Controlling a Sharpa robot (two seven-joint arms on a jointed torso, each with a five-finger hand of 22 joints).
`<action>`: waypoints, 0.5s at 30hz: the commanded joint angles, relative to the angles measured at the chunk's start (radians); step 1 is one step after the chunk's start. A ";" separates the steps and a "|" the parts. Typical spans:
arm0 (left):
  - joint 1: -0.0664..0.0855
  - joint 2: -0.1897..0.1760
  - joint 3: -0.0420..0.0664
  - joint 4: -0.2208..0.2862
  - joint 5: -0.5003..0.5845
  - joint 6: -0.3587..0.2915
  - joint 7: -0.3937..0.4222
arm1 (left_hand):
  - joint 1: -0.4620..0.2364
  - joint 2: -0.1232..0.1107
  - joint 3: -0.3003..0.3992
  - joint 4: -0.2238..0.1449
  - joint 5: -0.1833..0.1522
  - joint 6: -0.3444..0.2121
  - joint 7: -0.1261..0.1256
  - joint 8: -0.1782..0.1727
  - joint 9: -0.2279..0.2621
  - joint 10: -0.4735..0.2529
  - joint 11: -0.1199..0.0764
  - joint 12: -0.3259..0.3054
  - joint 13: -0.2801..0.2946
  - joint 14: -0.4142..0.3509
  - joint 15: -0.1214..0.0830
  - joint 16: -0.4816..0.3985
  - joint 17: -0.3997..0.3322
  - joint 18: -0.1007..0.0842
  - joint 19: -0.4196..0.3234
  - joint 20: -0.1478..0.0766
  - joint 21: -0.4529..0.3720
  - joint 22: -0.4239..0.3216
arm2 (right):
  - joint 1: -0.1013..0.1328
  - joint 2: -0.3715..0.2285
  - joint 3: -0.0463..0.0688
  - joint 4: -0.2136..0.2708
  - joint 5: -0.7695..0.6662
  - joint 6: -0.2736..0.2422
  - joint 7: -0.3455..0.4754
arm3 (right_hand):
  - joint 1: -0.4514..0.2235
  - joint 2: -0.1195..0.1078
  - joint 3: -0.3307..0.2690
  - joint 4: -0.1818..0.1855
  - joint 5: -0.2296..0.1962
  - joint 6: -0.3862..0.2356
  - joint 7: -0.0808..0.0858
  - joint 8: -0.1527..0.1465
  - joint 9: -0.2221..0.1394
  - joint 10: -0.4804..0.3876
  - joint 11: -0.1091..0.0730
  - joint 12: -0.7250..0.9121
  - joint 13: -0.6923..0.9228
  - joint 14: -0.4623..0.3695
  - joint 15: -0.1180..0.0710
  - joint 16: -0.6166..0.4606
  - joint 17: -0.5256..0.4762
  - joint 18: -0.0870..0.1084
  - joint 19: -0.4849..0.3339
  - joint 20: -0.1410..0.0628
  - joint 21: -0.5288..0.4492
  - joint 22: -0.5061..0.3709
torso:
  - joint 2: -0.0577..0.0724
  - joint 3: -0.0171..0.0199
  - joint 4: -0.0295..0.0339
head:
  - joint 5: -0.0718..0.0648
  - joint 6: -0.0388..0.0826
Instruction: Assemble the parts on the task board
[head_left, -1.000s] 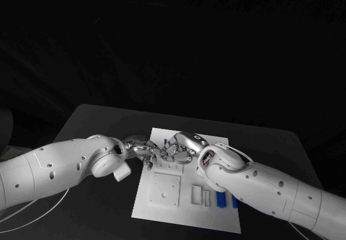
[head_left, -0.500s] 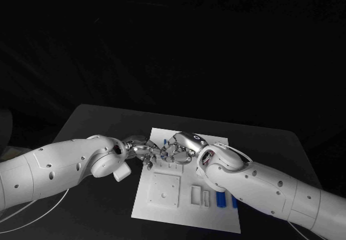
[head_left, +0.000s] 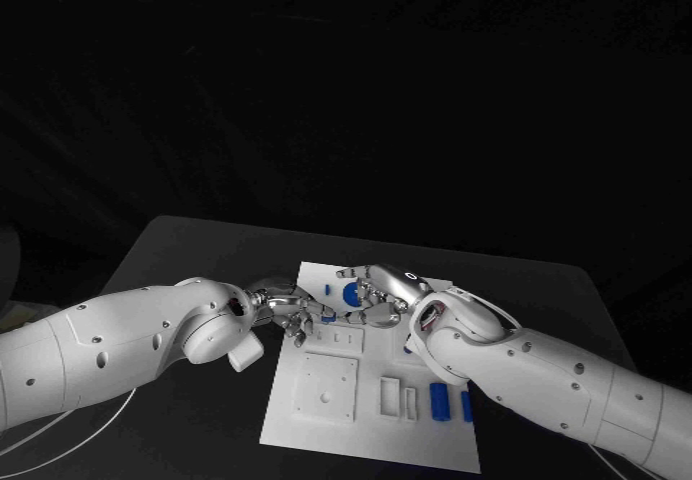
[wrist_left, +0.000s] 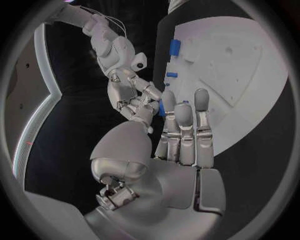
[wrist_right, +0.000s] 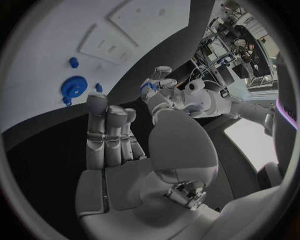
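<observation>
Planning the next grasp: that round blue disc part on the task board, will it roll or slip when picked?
The round blue disc seems to lie flat on the task board, so rolling looks unlikely. It looks rigid and light. Its low profile may make it slide when pinched.

Robotics lab: black table w/ white task board, cluttered equipment bench in bg.
</observation>
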 joint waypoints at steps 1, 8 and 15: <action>0.000 0.008 0.000 -0.003 0.005 -0.040 -0.053 | -0.005 0.004 0.086 -0.093 0.008 0.036 -0.035 0.001 0.275 0.008 -0.001 -0.004 0.001 0.007 -0.002 -0.002 0.002 -0.004 -0.003 -0.004 0.008 0.021 | 0.001 -0.036 0.014 0.015 0.145 -0.037 0.059 | 0.005 0.002 -0.012 0.002 0.007 0.012 -0.002 -0.003 -0.001 -0.006 0.001 0.007 -0.002 -0.005 0.000 -0.003 -0.002 0.014 0.036 0.008 -0.002 0.047 | -0.001 0.0028 -0.0060 | 0.000 0.003; 0.001 0.027 0.001 -0.022 -0.070 -0.065 -0.123 | -0.009 -0.002 0.088 -0.096 0.019 0.044 -0.039 -0.002 0.279 0.020 -0.005 -0.007 0.000 0.020 -0.006 -0.004 0.005 -0.003 0.003 -0.008 0.017 0.020 | 0.002 -0.147 0.068 0.038 0.278 -0.050 0.082 | -0.010 0.028 -0.025 -0.031 0.017 0.093 -0.010 0.000 0.003 -0.008 -0.004 0.016 -0.013 -0.004 -0.004 0.003 -0.008 0.012 0.041 0.005 -0.008 0.054 | -0.011 0.0174 -0.0228 | 0.003 -0.001; 0.003 0.064 0.001 -0.036 -0.221 -0.077 -0.202 | -0.014 -0.011 0.085 -0.094 0.023 0.067 -0.047 -0.006 0.277 0.046 -0.013 -0.017 -0.004 0.042 -0.012 -0.012 0.011 -0.005 0.016 -0.014 0.021 0.019 | 0.020 -0.211 0.107 0.000 0.356 -0.061 0.105 | -0.013 0.030 -0.015 -0.045 0.018 0.132 -0.014 0.001 0.004 -0.018 -0.007 -0.009 -0.045 -0.011 -0.006 -0.032 -0.038 0.015 0.037 0.004 -0.059 0.040 | -0.025 0.0341 -0.0332 | 0.004 -0.014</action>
